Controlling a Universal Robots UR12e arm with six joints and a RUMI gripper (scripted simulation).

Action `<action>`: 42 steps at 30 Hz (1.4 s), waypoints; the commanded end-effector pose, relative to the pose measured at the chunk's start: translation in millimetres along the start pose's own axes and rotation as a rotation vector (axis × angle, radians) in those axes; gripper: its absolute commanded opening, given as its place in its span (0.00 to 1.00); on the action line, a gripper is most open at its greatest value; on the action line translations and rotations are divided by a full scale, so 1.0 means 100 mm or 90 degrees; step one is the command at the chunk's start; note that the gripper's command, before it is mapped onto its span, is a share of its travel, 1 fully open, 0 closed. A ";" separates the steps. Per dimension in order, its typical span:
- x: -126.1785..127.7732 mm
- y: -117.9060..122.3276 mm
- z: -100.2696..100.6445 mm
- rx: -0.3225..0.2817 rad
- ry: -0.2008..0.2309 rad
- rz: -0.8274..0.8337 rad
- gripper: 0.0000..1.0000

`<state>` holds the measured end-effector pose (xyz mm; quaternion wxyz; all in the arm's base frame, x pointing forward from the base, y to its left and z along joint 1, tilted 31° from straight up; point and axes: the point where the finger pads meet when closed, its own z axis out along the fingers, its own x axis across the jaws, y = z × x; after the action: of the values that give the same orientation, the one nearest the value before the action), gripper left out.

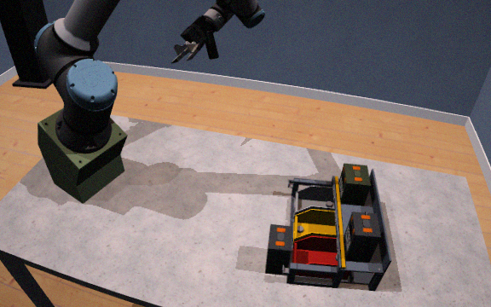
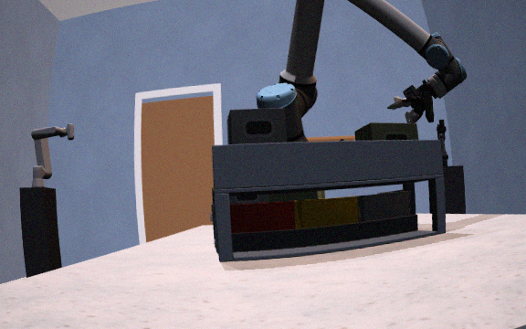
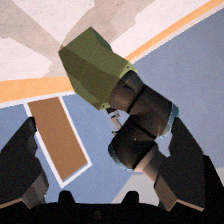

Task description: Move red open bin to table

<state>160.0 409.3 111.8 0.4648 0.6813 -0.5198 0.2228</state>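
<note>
The red open bin (image 1: 320, 257) (image 2: 263, 217) sits on the lower level of the grey shelf (image 1: 381, 217) (image 2: 327, 164), at the end nearest the top camera, beside the yellow bin. Its inside is partly hidden, and I cannot tell which parts lie in it. My gripper (image 1: 181, 60) (image 2: 399, 115) (image 3: 104, 118) is open and empty. It hangs high in the air, beyond the table's far side in the top view, far from the bin. The table (image 1: 164, 256) (image 2: 290, 292) carries the shelf.
A yellow bin (image 1: 314, 228) (image 2: 329, 212) and a dark grey bin (image 2: 383, 206) stand in line with the red one. A dark box (image 1: 277, 251) stands on the table close before the red bin. A green box (image 1: 356, 183) and another dark box (image 1: 365, 239) are on the shelf's upper level.
</note>
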 end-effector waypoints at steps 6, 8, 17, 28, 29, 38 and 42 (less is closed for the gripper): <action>0.39 -0.24 0.20 0.126 0.006 -0.106 1.00; 0.39 -0.24 0.20 0.126 0.006 -0.106 1.00; 0.46 -0.28 0.24 0.149 0.008 -0.126 1.00; 0.77 -0.48 0.40 0.250 0.013 -0.211 1.00; 0.77 -0.48 0.40 0.250 0.013 -0.211 1.00; 1.15 -0.72 0.60 0.374 0.021 -0.316 1.00; 1.15 -0.72 0.60 0.374 0.021 -0.316 1.00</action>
<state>248.4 309.0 143.3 0.3230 0.8689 -0.2709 0.2596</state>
